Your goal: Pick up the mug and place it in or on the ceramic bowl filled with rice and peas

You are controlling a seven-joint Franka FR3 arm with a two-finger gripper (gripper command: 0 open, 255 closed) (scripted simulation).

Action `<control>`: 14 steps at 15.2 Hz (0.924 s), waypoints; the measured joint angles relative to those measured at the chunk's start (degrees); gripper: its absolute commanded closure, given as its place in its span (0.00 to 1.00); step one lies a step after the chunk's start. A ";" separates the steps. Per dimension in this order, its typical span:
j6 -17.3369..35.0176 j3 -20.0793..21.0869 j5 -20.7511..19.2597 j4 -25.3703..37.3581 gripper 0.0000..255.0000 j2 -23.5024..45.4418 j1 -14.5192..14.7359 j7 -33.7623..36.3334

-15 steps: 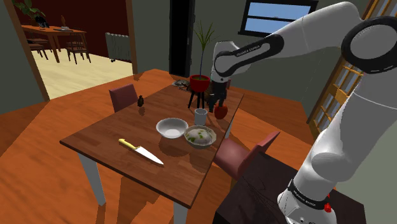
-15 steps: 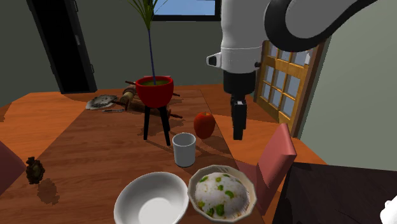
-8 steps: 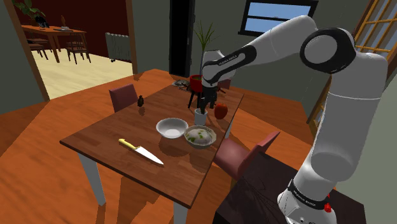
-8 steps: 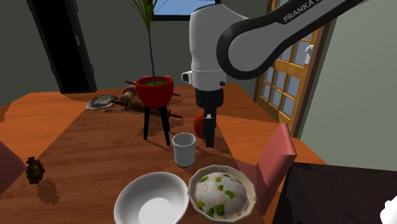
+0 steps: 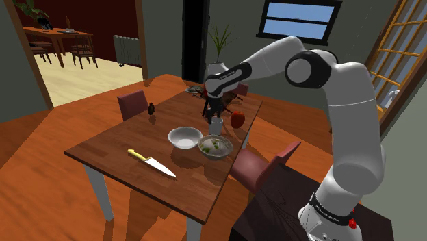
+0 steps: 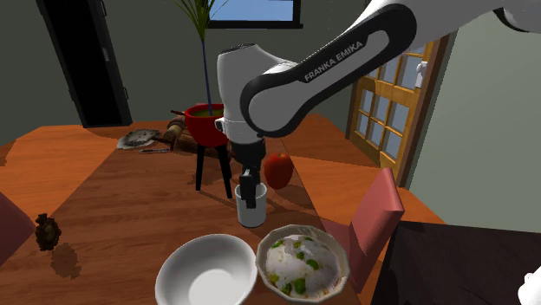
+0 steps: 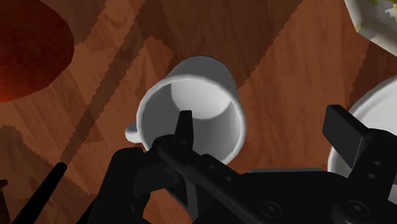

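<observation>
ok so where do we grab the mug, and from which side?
Take the mug by its rim wall, from straight above. It stands upright with its mouth open, so one jaw goes inside and one outside. Stay off the small handle. Side approaches look crowded: apple, plant pot, empty bowl, rice bowl.

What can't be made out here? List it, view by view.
- Mug rim, second exterior view: covered by the gripper.
- Mug's near wall, wrist view: hidden behind the gripper's body, so whether the fingers touch it is unclear.
- Rice bowl, wrist view: cut off by the picture's edge.
- Small dark thing, second exterior view: too small to name.
</observation>
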 measured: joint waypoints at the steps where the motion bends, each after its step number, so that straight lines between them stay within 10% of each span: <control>1: -0.50 -0.04 -0.05 2.51 0.00 1.98 -0.20 -0.37; 14: 3.25 -0.05 -0.09 4.11 0.00 7.27 -0.53 -0.59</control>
